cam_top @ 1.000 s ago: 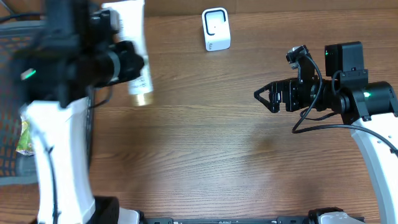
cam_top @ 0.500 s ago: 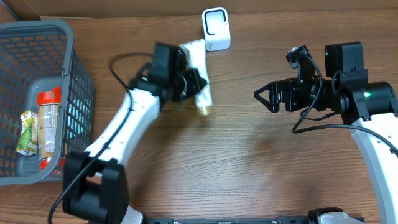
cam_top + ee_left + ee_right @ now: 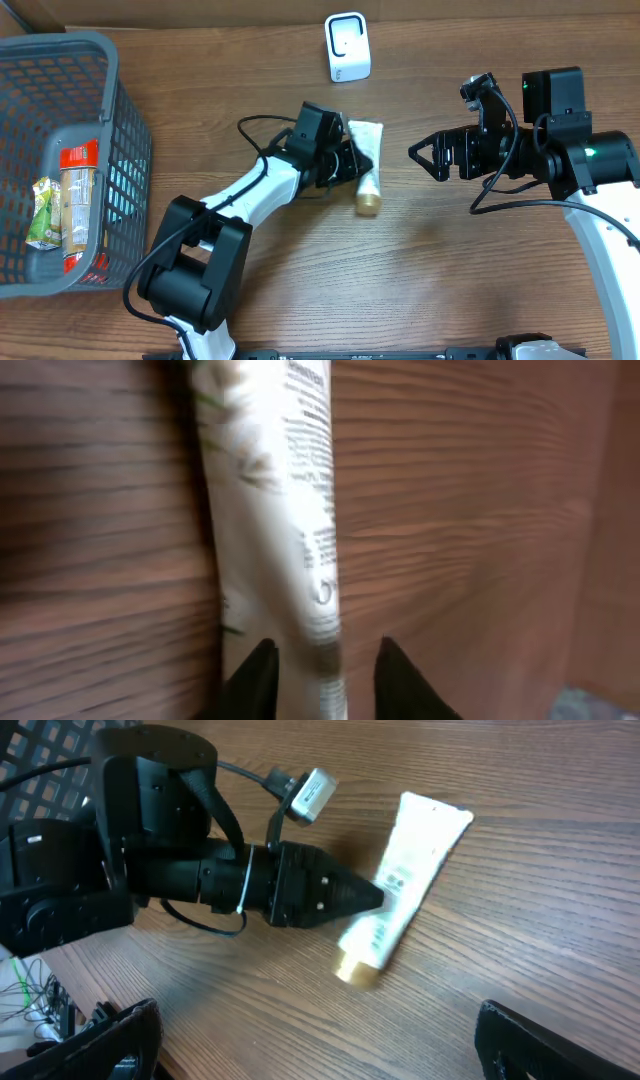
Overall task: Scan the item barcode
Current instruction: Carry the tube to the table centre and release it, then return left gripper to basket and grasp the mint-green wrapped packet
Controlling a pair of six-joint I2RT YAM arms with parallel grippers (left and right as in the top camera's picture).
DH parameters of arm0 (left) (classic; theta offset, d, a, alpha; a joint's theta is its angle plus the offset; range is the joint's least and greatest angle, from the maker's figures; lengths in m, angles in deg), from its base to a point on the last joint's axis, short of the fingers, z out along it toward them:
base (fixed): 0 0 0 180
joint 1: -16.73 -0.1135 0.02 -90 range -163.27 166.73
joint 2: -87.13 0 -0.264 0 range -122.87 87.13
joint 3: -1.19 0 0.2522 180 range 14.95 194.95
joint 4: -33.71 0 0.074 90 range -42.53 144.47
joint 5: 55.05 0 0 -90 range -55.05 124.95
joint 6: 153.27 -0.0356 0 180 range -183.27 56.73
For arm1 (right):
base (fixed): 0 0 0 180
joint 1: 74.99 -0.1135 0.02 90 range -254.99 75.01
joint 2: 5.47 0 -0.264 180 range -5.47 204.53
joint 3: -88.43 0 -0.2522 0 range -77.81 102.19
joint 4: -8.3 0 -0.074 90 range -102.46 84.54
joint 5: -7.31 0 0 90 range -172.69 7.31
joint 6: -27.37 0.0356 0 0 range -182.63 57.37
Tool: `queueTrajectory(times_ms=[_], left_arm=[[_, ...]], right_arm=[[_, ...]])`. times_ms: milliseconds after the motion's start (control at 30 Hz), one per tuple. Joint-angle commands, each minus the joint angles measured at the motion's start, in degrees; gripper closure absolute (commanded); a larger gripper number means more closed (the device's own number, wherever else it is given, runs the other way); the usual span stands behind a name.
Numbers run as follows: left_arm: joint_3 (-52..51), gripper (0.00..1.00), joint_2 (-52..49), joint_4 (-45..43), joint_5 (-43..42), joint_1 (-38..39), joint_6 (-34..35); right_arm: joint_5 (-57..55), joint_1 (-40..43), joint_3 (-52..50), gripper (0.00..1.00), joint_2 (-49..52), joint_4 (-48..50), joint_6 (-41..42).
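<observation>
The left arm (image 3: 250, 195), below the white scanner (image 3: 347, 46), has smooth white link shells set between rounded black joints. A thin black cable (image 3: 250, 120) arches off it on the side toward the scanner. The left gripper (image 3: 362, 163) is matte black and tapers to a blunt cone. A pale band (image 3: 243, 885) rings its body, and a small silver-grey camera block (image 3: 312, 792) sits on a short black lead. The right arm (image 3: 600, 230), right of the scanner, has a curved white link under boxy black housings, and a green light (image 3: 590, 153) glows on one of them. The right gripper (image 3: 422, 157) is black with angular, triangular fingers (image 3: 432, 148). A black wire (image 3: 520, 205) loops on its side away from the scanner.
</observation>
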Motion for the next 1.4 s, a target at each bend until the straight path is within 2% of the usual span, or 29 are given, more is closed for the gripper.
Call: queueTrajectory(times_ms=[0,200,333,467,600,700,833,967,1100,1233,1367], left_arm=[[0.59,0.66,0.66,-0.42,-1.95,0.52,2.47],[1.66,0.55,2.67,0.11,-4.68,-0.02,1.05],[5.14,0.48,8.35,5.99,-3.93,-2.69,-2.45],[13.53,0.48,16.22,21.94,1.14,-8.0,-8.66],[25.88,0.43,22.43,40.41,9.18,-14.05,-16.5],[36.98,0.24,25.49,53.55,15.87,-21.0,-20.87],[46.82,0.21,27.39,64.0,16.52,-35.58,-23.06],[47.39,0.21,27.41,67.3,16.63,-50.95,-24.22],[42.36,0.22,25.44,66.58,16.22,-62.77,-24.81],[36.59,0.26,21.73,61.94,12.44,-67.98,-24.83],[31.98,0.28,17.11,56.61,13.53,-68.98,-27.52]], right_arm=[[0.44,-0.26,1.2,0.0,0.15,0.13,0.13],[0.44,-0.26,1.2,0.0,0.15,0.13,0.13],[0.44,-0.26,1.2,0.0,0.15,0.13,0.13],[0.44,-0.26,1.2,0.0,0.15,0.13,0.13],[0.44,-0.26,1.2,0.0,0.15,0.13,0.13],[0.44,-0.26,1.2,0.0,0.15,0.13,0.13],[0.44,-0.26,1.2,0.0,0.15,0.13,0.13],[0.44,-0.26,1.2,0.0,0.15,0.13,0.15],[0.44,-0.26,1.2,0.0,0.15,0.13,0.13],[0.44,-0.26,1.2,0.0,0.15,0.13,0.13],[0.44,-0.26,1.2,0.0,0.15,0.13,0.13]])
